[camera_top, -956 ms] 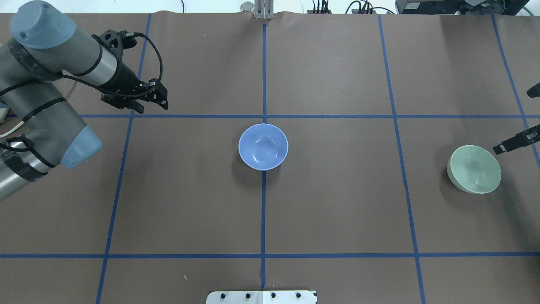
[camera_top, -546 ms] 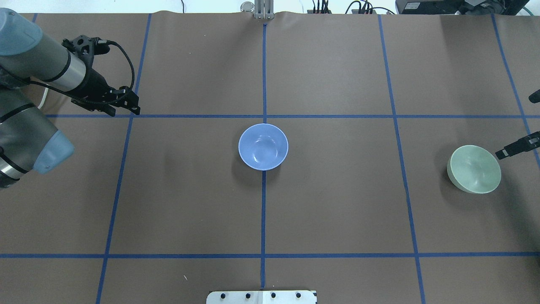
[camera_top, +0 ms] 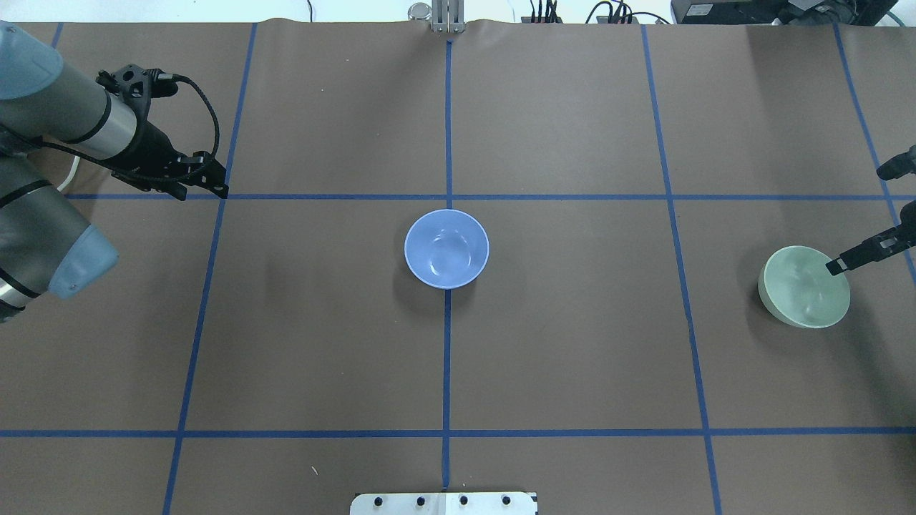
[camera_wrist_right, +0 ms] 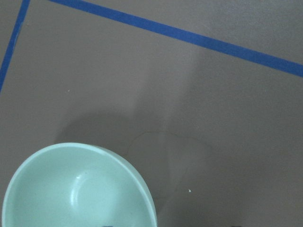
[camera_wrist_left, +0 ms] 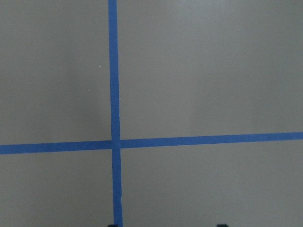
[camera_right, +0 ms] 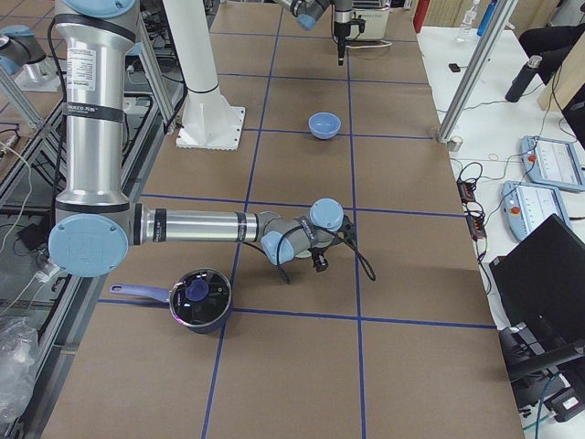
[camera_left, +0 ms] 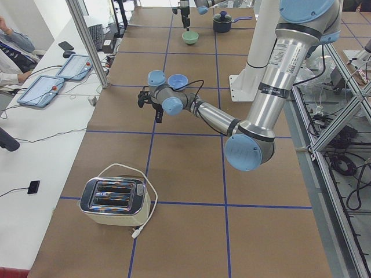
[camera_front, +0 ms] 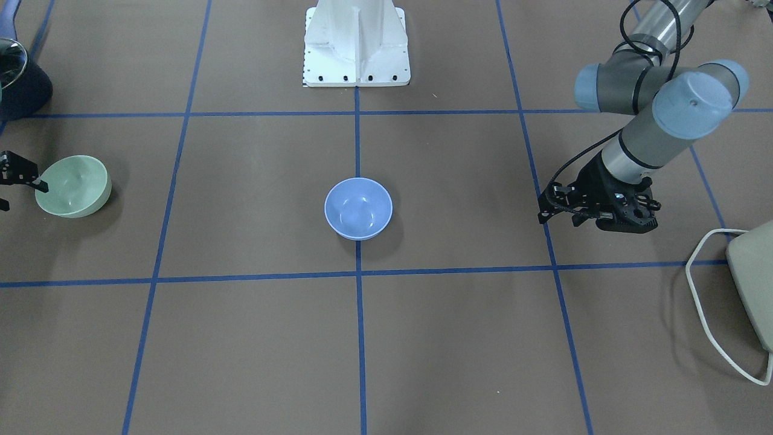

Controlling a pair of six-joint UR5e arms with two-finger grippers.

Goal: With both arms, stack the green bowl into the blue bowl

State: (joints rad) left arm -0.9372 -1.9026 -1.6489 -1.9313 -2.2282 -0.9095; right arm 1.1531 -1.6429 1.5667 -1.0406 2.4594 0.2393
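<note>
Straddling the rim of the green bowl (camera_top: 805,290), the right gripper (camera_front: 21,192) has its jaws apart: in its wrist view one fingertip shows over the bowl's hollow and the other over the table (camera_top: 572,357) outside the wall (whether either touches the plastic, I cannot tell). That bowl stands far out on the robot's right side of the brown cover, well apart from the blue bowl (camera_top: 446,249), which sits upright on the centre tape line, just on the robot's side of a crossing. Both bowls show their smooth insides down to the base.

The left gripper (camera_top: 202,192) hangs above a crossing of blue tape on the robot's left, fingers spread, with only cover and tape beneath it in its wrist view.

Lettering runs down the upright tube of the right arm (camera_right: 91,82) in the right side view, too small to read.

A dark pot (camera_right: 199,297) with a shiny lid and blue knob stands beside that arm; the lid hides its contents. A cream and chrome toaster (camera_left: 113,200) sits at the table's other end, cord looped around it.
</note>
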